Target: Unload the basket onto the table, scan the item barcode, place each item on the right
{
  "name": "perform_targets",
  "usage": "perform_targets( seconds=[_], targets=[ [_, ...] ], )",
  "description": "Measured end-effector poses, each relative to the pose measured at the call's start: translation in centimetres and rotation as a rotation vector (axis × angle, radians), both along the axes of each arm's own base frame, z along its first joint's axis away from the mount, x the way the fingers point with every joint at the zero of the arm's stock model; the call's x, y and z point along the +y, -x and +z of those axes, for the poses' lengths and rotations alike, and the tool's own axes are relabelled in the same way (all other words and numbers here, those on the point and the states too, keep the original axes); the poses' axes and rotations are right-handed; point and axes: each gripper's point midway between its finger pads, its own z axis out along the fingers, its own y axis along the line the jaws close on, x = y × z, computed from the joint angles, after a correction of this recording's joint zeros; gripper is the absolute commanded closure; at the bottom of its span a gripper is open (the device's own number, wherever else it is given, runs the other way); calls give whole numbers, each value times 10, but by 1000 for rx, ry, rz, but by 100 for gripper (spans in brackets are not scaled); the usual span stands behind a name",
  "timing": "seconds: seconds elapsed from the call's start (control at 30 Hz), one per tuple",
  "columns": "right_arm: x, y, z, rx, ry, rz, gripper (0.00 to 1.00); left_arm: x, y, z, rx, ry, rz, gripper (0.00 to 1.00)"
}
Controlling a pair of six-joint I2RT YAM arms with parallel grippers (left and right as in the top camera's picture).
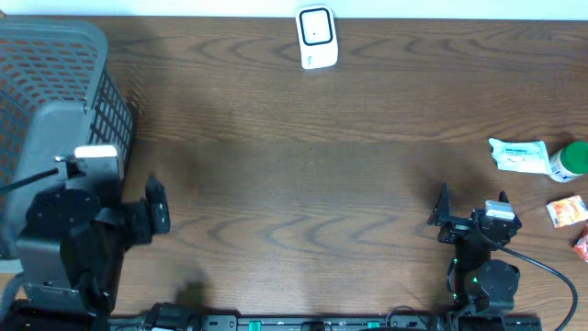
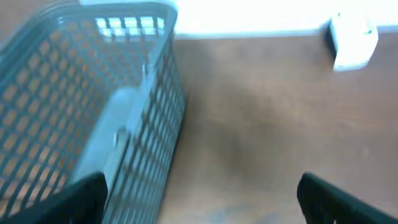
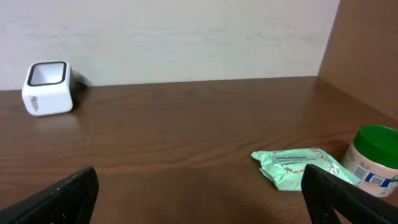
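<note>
The white barcode scanner (image 1: 317, 37) stands at the table's far edge, also seen in the left wrist view (image 2: 352, 40) and the right wrist view (image 3: 47, 88). Items lie at the right: a pale green packet (image 1: 519, 154) (image 3: 297, 167), a green-lidded jar (image 1: 571, 161) (image 3: 375, 160) and an orange packet (image 1: 567, 211). My right gripper (image 1: 473, 213) (image 3: 202, 199) is open and empty near the front edge, short of the green packet. Beside the basket, my left gripper (image 1: 138, 216) (image 2: 202, 199) is open over bare wood, holding nothing.
A grey mesh basket (image 1: 55, 74) (image 2: 93, 93) fills the far left corner, close to the left arm. A red packet (image 1: 582, 244) sits at the right edge. Brown wood table (image 1: 303, 165) spans between the arms and the scanner.
</note>
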Motion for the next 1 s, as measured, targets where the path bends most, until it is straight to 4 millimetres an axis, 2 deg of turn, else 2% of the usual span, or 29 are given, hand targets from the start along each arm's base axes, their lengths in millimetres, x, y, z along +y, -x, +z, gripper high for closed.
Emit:
perform_targets(
  seconds=[0.07,0.17,0.3,0.5,0.7,0.83,1.0],
  targets=[
    [0,0,0,0,0,0,1,-4,-10,4,-80,1,-21,2],
    [0,0,0,-1,0,0,1,-11,-18,0,-198,1,-68,2],
    [0,0,-1,0,0,1,1,-14,-24,-14,-349,17,-95,2],
    [0,0,-1,1,0,2,1,-20,-29,-65,-473,29,-140,2],
    [0,0,-1,0,0,2,1,-23,-30,-115,-503,33,-162,2],
    [0,0,-1,1,0,2,1,-25,-32,-136,-509,36,-170,2],
    [0,0,-1,0,0,2,1,-25,-35,-152,-561,35,-170,2]
  ],
)
